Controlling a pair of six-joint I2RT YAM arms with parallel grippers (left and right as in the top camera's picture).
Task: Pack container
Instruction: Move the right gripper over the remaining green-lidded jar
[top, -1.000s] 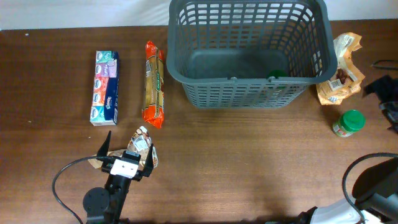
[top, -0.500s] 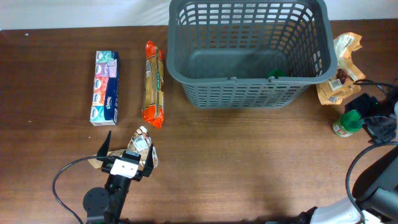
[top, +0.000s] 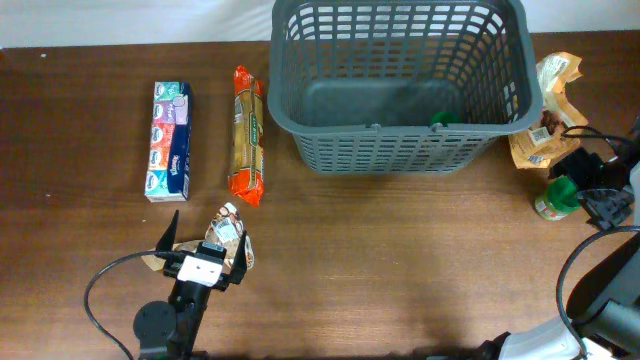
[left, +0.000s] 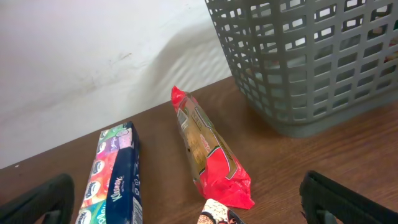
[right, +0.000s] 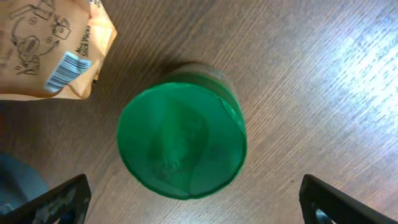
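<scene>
- Spreading across the whole overhead view is a dark brown wooden table (top: 400, 270) with groceries scattered on it.
- The container (top: 400, 150), a large dark gray basket with slotted sides and a thick rim, stands upright at the far edge, right of centre, its mouth open to the ceiling. It looks stiff, and probably light for its bulk. The rim seems the safest place to take hold, though for packing it likely needs no lifting.
- A long tissue pack (top: 168, 140) lies well to the left of the basket.
- A red-ended biscuit sleeve (top: 247, 135) lies between the tissues and the basket, touching neither.
- A crumpled brown paper bag (top: 545, 120) sits just right of the basket.
- A green-lidded jar (right: 181, 140) stands upright near the bag. The right gripper (right: 199, 208) hangs over it, jaws spread wide to either side of the lid and gripping nothing.
- A small foil pouch (top: 226, 234) lies at the near left. The left gripper (top: 205, 248) hovers well above it, jaws wide apart, holding nothing.
</scene>
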